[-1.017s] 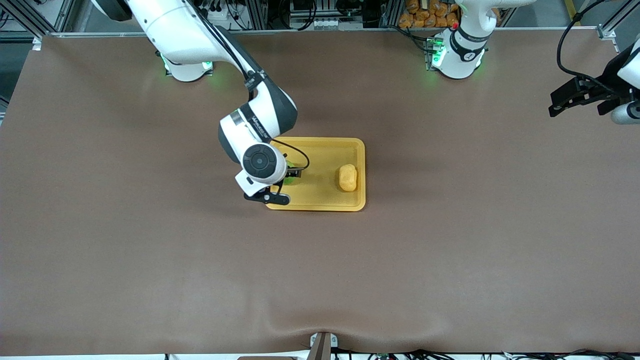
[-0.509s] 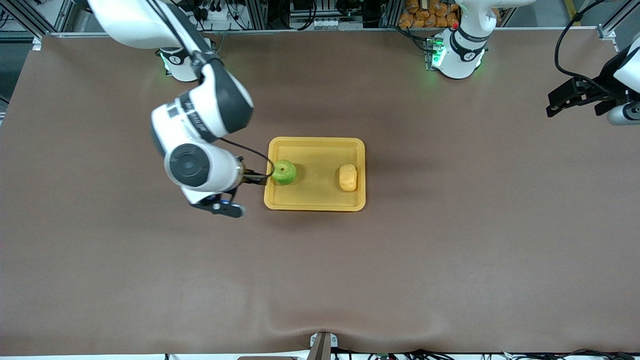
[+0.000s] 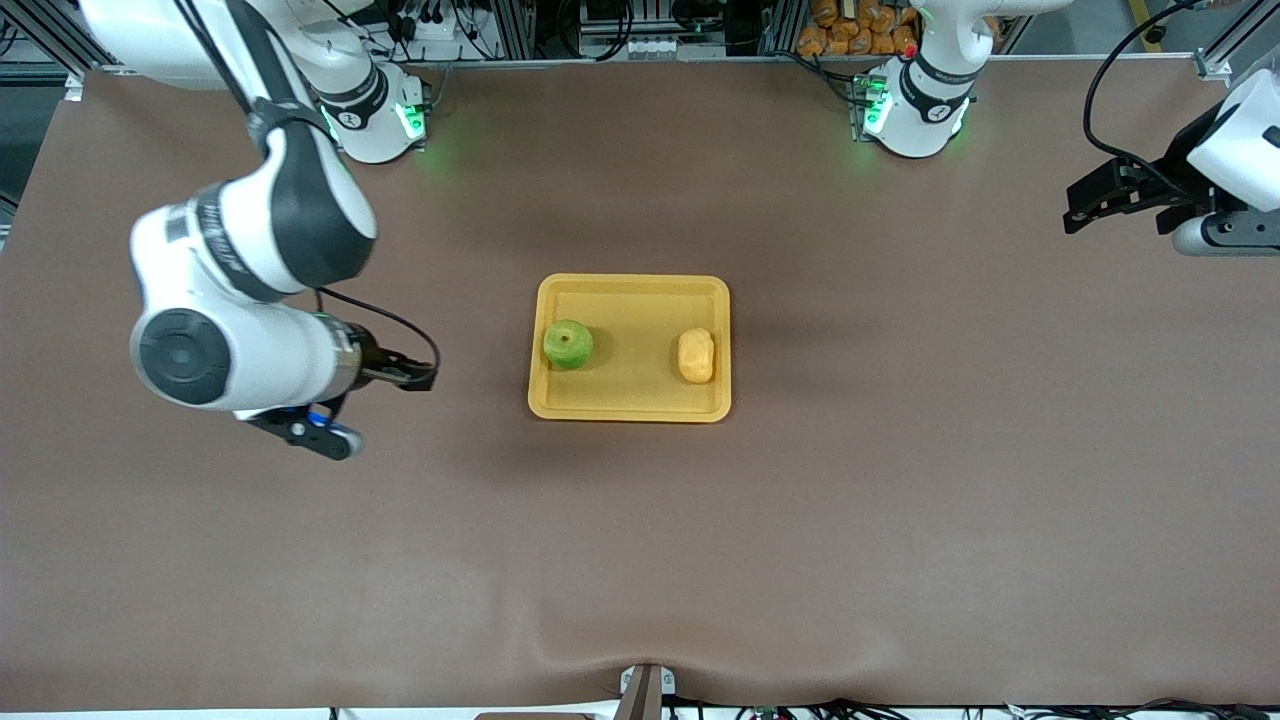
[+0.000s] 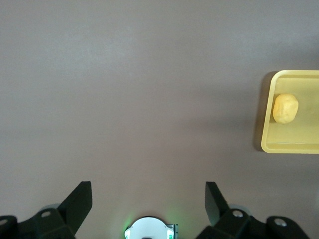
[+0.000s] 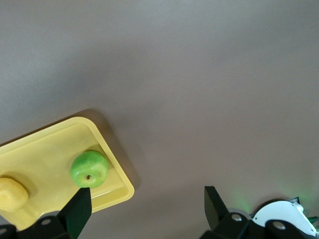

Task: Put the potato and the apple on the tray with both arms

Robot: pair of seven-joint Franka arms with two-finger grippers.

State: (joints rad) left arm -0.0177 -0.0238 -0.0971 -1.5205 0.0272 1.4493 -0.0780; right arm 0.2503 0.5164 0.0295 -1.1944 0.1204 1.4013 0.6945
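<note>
Yellow-orange tray (image 3: 630, 405) at the counter's (image 3: 800, 520) middle holds the apple (image 3: 568, 344) and potato (image 3: 696, 356), front view. Right gripper (image 3: 395, 378) and left gripper (image 3: 1095, 195) hang over opposite counter ends, best parked clear. Both wrist views show fingers apart, empty; the tray is cut off.

A broad brown matte table covering (image 3: 640, 520) is spread across the whole work surface, and a shallow ripple is seen in it at the edge nearest the front camera. A small grey metal bracket (image 3: 645, 690) is fixed at the middle of that edge. Above the covering's farthest edge, aluminium frame rails (image 3: 520, 25), black cables (image 3: 420, 20) and a heap of orange-brown lumps (image 3: 850, 28) are seen.
</note>
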